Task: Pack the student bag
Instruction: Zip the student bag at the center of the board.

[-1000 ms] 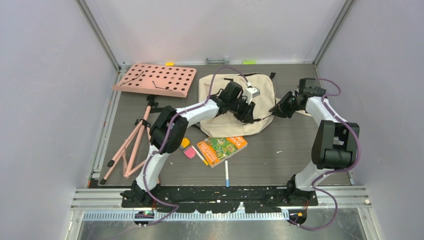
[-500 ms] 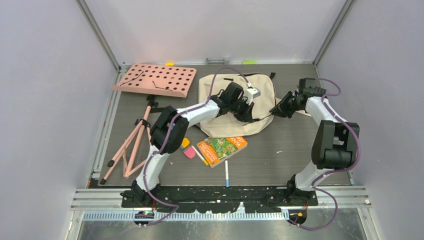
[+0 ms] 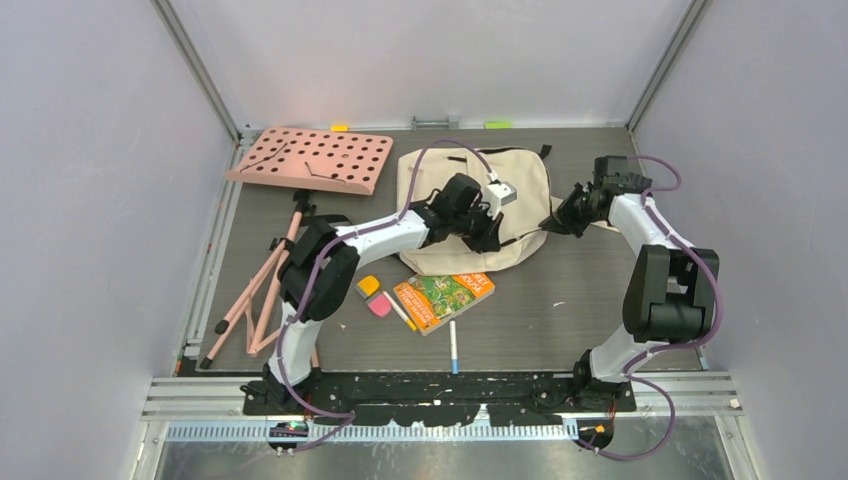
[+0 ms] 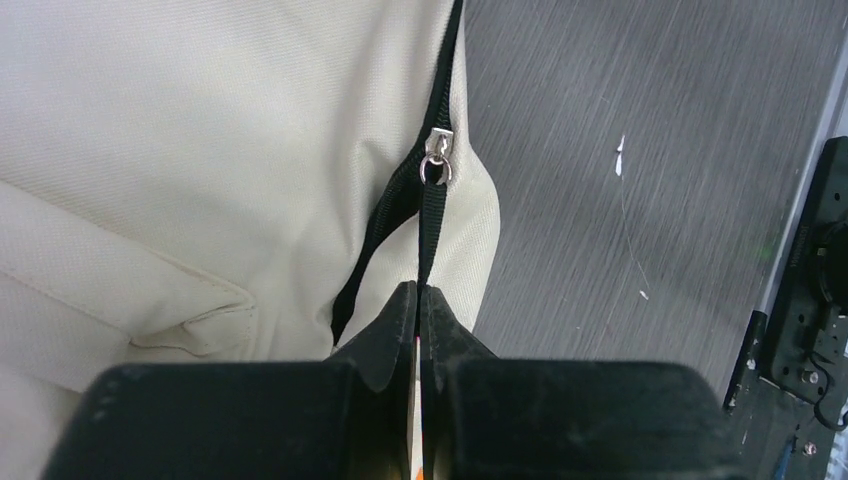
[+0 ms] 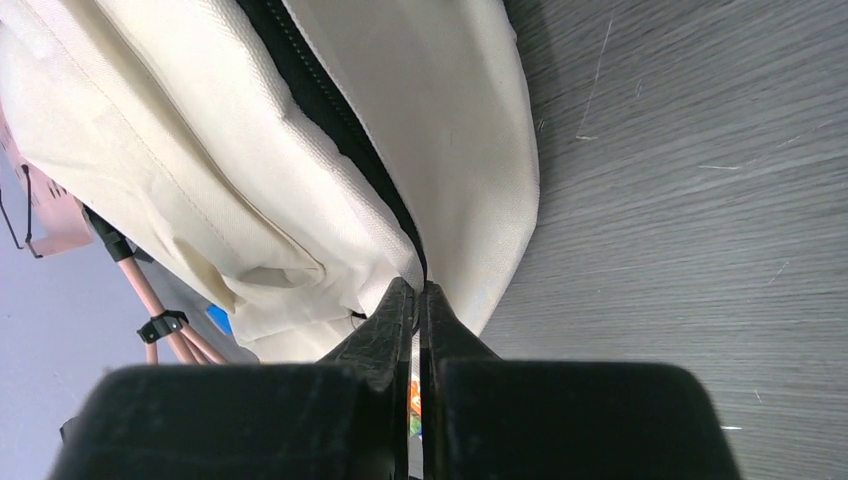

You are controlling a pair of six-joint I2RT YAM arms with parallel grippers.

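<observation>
— What has the left gripper [image 4: 418,290] got?
— Its two black fingers are pressed together on a flat strap [image 4: 430,235] of black webbing, pinched thin between the tips. The strap runs taut up to a small silver slider [image 4: 437,150] with a ring, which sits on the black zip [image 4: 395,215] of the bag [image 4: 200,130].
— And the bag?
— Cream woven canvas, soft and creased, with a stitched flap on its face. It lies flat at the far middle of the table [image 3: 600,310].
— The right gripper [image 5: 420,287]?
— Clamped too. Its fingers are closed on the bag's right edge, just where the toothed black zip tape disappears between the tips. The cloth bulges round on either side of them.
— What else is lying about?
— Just near of the bag there's a glossy book [image 3: 443,298] with a green and orange cover, lying askew. Left of it are a thin yellow stick [image 3: 400,311], pen or pencil I can't tell, then a pink eraser [image 3: 380,305] and a small orange block [image 3: 368,287]. Nearer than the book lies a slim white pen [image 3: 453,347] with a blue end. At the far left is a pink board [image 3: 310,158] punched with rows of round holes, and near of that a folded stand [image 3: 262,290] of pink tubes with black joints. The table is dark grey, grained and finely scratched.
</observation>
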